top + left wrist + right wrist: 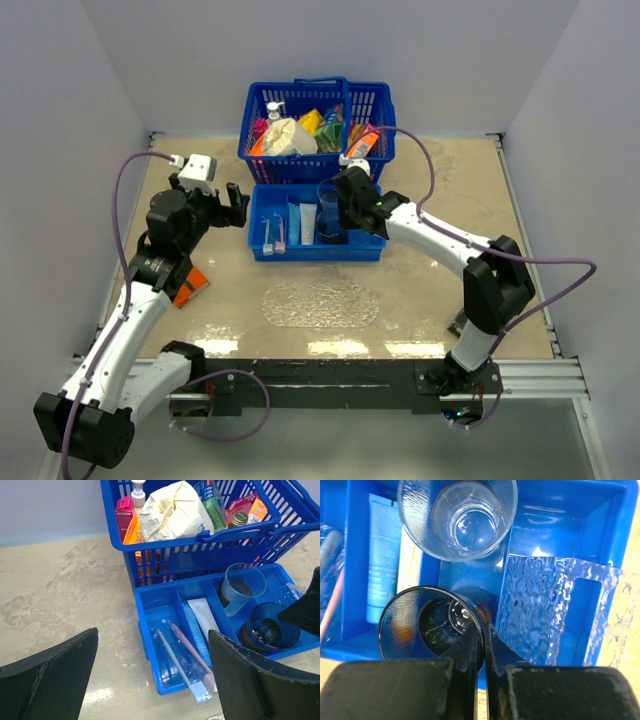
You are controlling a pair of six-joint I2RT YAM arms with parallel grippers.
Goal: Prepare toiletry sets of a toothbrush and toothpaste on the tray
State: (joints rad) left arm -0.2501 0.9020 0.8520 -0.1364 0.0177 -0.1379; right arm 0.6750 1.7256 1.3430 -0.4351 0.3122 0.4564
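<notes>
The clear bumpy oval tray (320, 304) lies on the table in front of the blue divided bin (316, 236). Two wrapped toothbrushes (190, 650) lie in the bin's left compartment. A white and a pale blue toothpaste tube (200, 622) sit in the compartment beside them. My left gripper (152, 680) hangs open above the table by the bin's left end, holding nothing. My right gripper (484, 635) is shut on the rim of a dark smoky cup (427, 625) in the bin, one finger inside and one outside. A clear cup (460, 515) stands just behind it.
A blue handled basket (316, 118) full of packets and a pump bottle stands right behind the bin. A clear textured plastic piece (545, 615) leans in the bin's right compartment. An orange item (190, 285) lies on the table beside the left arm.
</notes>
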